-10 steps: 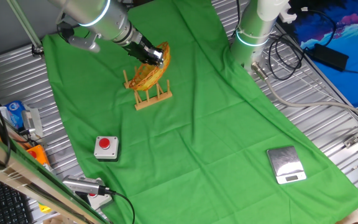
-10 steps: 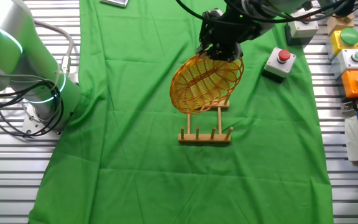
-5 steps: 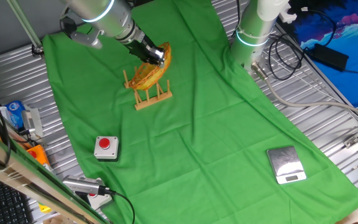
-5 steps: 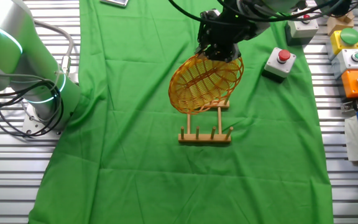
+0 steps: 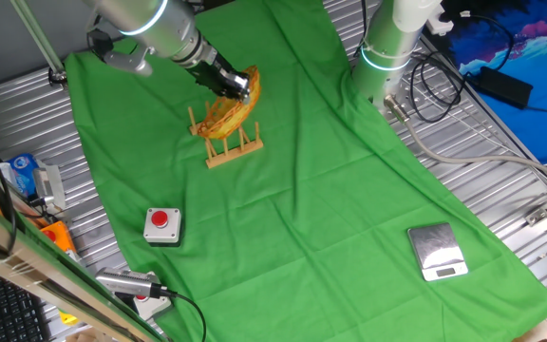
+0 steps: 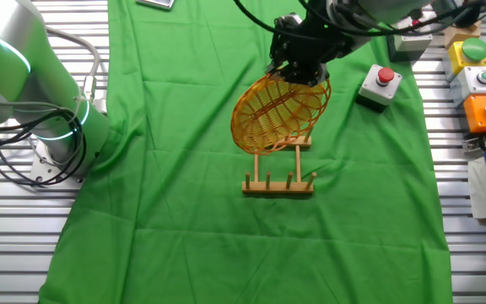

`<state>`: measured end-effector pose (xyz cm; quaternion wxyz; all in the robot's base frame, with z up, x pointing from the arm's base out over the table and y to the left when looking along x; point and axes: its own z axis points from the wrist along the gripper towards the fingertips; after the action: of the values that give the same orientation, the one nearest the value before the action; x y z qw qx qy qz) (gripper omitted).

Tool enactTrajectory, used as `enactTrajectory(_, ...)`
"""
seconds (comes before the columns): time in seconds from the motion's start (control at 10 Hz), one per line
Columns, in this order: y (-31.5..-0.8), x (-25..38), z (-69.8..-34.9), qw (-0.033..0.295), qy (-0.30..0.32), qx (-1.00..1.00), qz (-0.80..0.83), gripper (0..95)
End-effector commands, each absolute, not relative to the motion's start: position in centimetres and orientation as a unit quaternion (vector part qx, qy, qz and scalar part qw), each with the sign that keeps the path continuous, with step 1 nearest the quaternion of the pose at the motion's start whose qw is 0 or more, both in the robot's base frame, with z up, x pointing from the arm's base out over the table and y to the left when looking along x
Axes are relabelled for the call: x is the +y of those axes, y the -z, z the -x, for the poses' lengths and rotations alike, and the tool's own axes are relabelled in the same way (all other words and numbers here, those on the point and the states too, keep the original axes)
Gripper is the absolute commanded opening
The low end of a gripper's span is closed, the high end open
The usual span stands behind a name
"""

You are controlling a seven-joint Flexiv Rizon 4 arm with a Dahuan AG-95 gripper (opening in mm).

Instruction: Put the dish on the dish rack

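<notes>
With the dish [image 6: 278, 111] held tilted below the fingers, its lower edge at the rack [image 6: 279, 176] pegs, make sure it rests in a slot before you release, since the gripper [image 6: 298, 74], reaching down at a slant, is clamped on its upper rim.

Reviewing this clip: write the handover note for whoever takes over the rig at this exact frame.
End effector: shut on the top rim of the dish.
Dish: held on edge, tilted, its lower rim at the pegs of the dish rack; whether it is fully seated cannot be told.
Done: dish brought to the rack.
Left: make sure it rests in a slot, open the end effector, retreat upward without knocking it over.
</notes>
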<state>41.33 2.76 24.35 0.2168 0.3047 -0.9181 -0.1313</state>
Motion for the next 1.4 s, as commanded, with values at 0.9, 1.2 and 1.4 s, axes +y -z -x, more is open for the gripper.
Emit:
enactTrajectory(0.9, -26.1, -2.0, -39.5, 0.279, 0.229, -0.841, -0.403, 0.0)
enactTrajectory(1.2, -25.7, -2.2, -39.6, 0.269, 0.248, -0.818, -0.443, 0.0)
enactTrajectory(1.4, -25.6, -2.0, -39.7, 0.261, 0.257, -0.809, -0.459, 0.0)
